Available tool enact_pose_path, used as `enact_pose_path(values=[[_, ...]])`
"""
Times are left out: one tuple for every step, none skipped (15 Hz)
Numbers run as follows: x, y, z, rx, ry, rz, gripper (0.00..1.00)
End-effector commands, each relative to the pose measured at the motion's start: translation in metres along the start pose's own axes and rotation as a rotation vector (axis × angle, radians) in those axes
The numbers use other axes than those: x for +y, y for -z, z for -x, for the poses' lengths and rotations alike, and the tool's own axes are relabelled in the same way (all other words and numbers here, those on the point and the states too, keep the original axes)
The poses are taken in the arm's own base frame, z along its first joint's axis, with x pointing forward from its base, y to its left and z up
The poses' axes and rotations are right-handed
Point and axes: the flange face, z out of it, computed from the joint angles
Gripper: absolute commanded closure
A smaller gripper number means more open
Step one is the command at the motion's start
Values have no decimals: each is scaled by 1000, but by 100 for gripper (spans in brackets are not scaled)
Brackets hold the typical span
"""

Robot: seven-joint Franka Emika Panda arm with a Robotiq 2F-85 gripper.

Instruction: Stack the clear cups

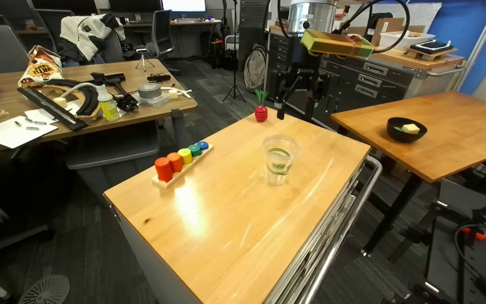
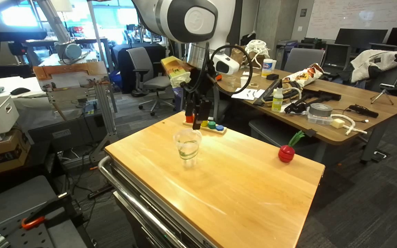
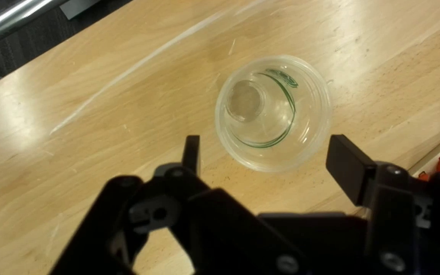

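Green-printed clear cup [image 1: 280,160] stands upright on tabletop [image 1: 226,219], nesting unclear.

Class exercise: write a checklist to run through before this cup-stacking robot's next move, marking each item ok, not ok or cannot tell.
1. Gripper open: ok, jaws apart.
2. Clear cup upright on the wooden tabletop: ok.
3. Gripper off the cup: ok, a gap shows between it and the rim in an exterior view.
4. Two cups nested: cannot tell, only one outer outline stands out.
5. Coloured blocks and red toy apart from the cup: ok.
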Motion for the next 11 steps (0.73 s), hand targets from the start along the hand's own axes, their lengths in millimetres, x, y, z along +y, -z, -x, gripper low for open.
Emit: enact_pose_path(values=[[2,32,16,-45,42,88,0],[3,39,22,-57,59,118,0],[7,49,29,-66,71,150,0],[8,59,35,-70,86,174,0],[9,72,42,-66,97,200,0],[8,44,26,-77,89,158,0],[9,54,31,-76,96,172,1],[9,63,35,-73,99,176,1],[9,67,37,-70,100,175,0],[10,68,38,-71,100,175,0],[10,68,38,-73,100,176,0]])
